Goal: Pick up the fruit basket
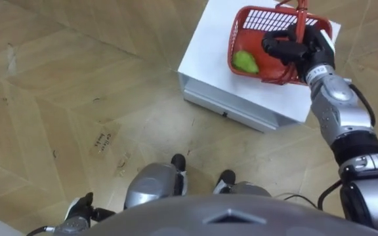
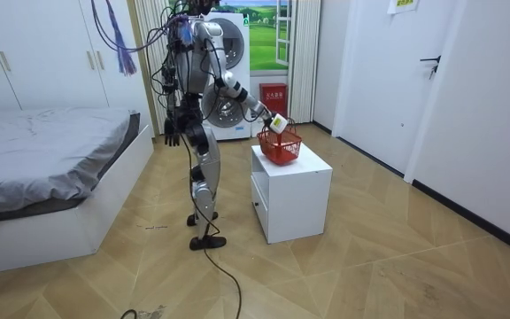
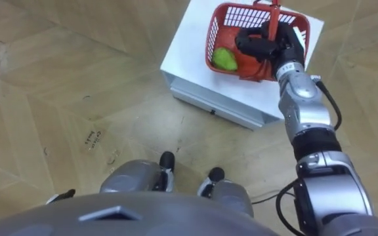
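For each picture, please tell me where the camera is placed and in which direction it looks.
Left eye view: on the robot's head, looking down at floor and cabinet; shows knees, feet, left robot hand, right arm with right robot hand gripping the basket.
Right eye view: beside it, same downward look, same body parts.
Room view: standing in the room, facing the whole robot between bed and cabinet.
All three share the basket on the cabinet.
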